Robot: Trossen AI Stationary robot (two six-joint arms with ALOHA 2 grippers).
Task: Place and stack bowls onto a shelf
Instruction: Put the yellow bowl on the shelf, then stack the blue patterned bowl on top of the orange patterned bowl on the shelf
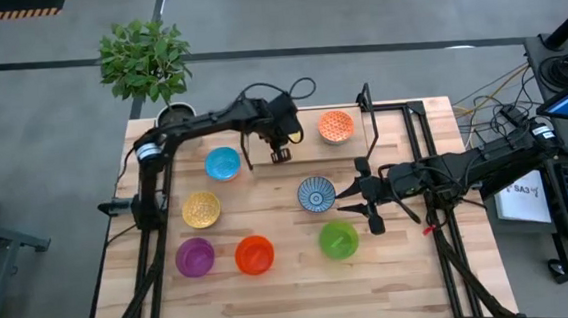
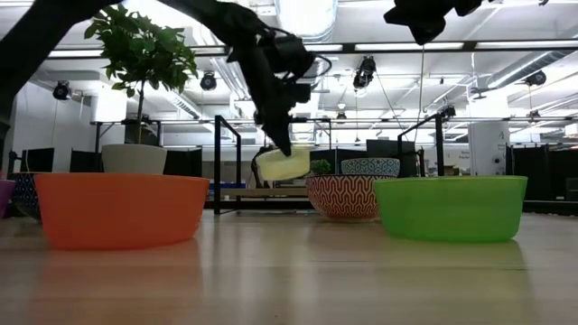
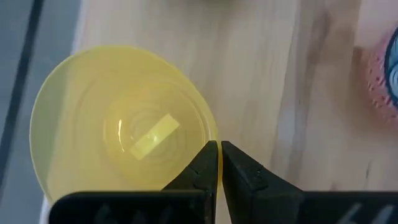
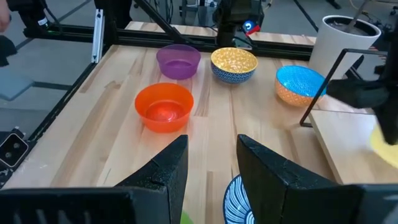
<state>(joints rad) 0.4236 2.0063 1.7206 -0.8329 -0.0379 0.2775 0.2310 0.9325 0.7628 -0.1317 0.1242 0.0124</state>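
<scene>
My left gripper [image 1: 279, 151] hangs over the left part of the shelf [image 1: 308, 147], shut on a pale yellow bowl [image 3: 118, 124]. In the low view the yellow bowl [image 2: 284, 164] hangs tilted a little above the shelf's plank [image 2: 257, 192], between the black wire uprights [image 2: 218, 162]. An orange patterned bowl [image 1: 335, 125] stands by its base on the shelf's right part. My right gripper [image 1: 354, 189] waits open above the table, next to the blue-white patterned bowl [image 1: 316, 193] and touching nothing; it also shows in its own wrist view [image 4: 211, 144]. My left gripper pinches the yellow bowl's wall at the rim [image 3: 210, 138], one finger [image 3: 200, 169] inside the bowl and the other [image 3: 244, 174] outside. The fingers come steeply from above. The bowl hangs below them, tilted and clear of the plank.
Standing on the table are a light blue bowl [image 1: 222, 164], a mustard dotted one [image 1: 201, 210], a purple one [image 1: 196, 256], an orange-red one [image 1: 254, 254] and a green one [image 1: 338, 238]. A potted plant [image 1: 147, 60] stands at the far left corner. Black frame rails [image 1: 439, 218] run along the table's sides.
</scene>
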